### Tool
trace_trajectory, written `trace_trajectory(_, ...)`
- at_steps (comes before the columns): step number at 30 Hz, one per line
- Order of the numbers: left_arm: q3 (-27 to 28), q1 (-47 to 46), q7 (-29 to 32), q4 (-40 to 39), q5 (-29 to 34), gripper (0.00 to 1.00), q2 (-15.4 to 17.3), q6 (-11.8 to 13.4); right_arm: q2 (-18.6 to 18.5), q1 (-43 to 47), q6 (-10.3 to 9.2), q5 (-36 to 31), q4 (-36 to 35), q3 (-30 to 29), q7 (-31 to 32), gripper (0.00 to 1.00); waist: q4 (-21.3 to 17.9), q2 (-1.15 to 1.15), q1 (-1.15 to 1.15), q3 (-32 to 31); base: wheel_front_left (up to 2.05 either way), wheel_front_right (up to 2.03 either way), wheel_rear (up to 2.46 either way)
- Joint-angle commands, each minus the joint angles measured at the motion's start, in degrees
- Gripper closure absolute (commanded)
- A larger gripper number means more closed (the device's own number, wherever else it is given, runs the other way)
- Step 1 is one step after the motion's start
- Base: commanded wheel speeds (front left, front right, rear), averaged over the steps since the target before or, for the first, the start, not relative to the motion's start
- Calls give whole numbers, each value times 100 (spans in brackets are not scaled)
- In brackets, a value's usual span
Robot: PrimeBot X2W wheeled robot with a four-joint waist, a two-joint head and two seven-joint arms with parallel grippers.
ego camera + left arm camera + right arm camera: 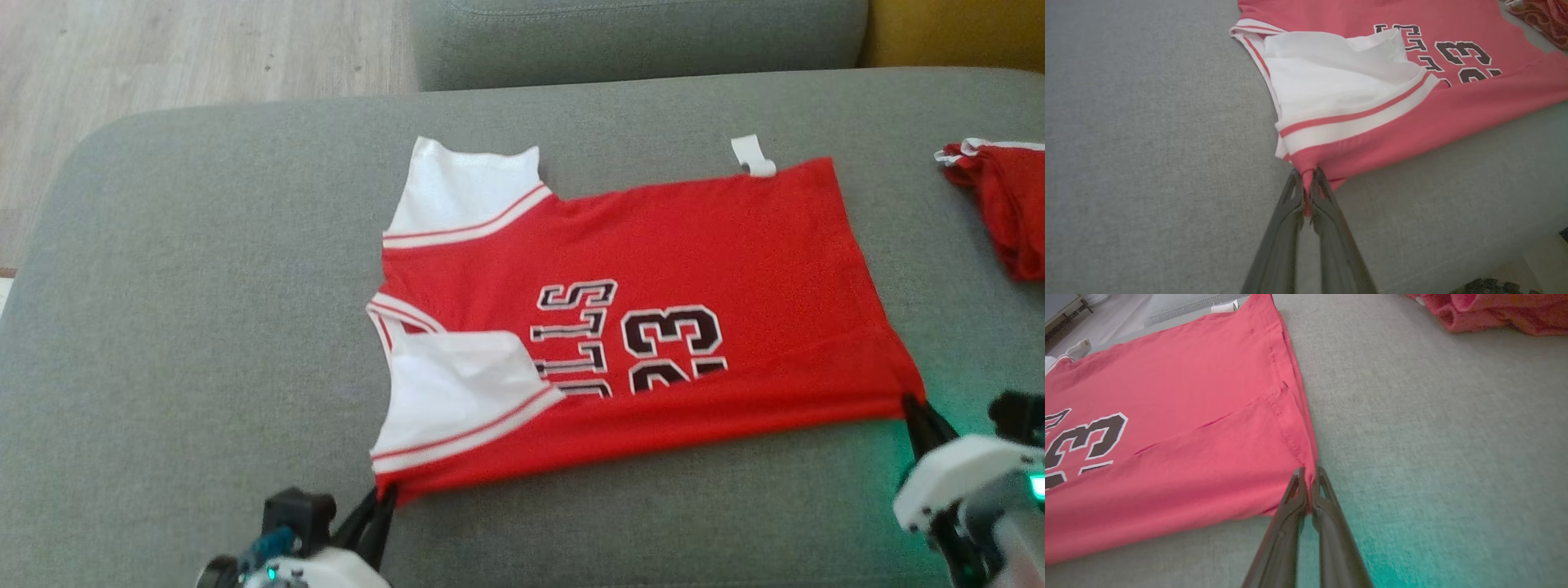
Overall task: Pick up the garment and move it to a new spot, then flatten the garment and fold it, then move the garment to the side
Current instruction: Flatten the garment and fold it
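The red jersey (694,245), white at the armholes and lettered with a black 23, lies flat on the grey sofa cushion (204,327), with its near strip folded over the print. The left hand (382,494) is clenched on the jersey's shoulder-end corner, the right hand (910,404) on its hem corner. Bare cushion spreads outward of the left hand. A second red garment (1008,204) lies beyond the right hand, apart from the hem.
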Motion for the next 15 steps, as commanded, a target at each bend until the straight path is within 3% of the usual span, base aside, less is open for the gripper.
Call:
trace_trajectory(1,180,-14,30,-316,27,100,151,89,-262,170,39,48,-281,17,3,100,6,0,0,-15,0,0,0)
trace_trajectory(12,61,379,229,-786,118,100,311,251,-284,1054,39,-209,-1216,-597,451,100,39,0,0,-57,0,0,0)
trace_trajectory(13,54,374,230,-788,123,100,312,258,-258,1102,39,-272,-1289,-684,490,91,42,0,0,-52,0,0,0)
trace_trajectory(14,45,363,231,-781,130,100,312,262,-226,1147,39,-340,-1361,-766,527,54,48,0,0,-47,0,0,0)
trace_trajectory(15,32,349,232,-767,141,94,315,262,-185,1188,39,-405,-1427,-852,568,6,53,0,0,-44,0,0,0)
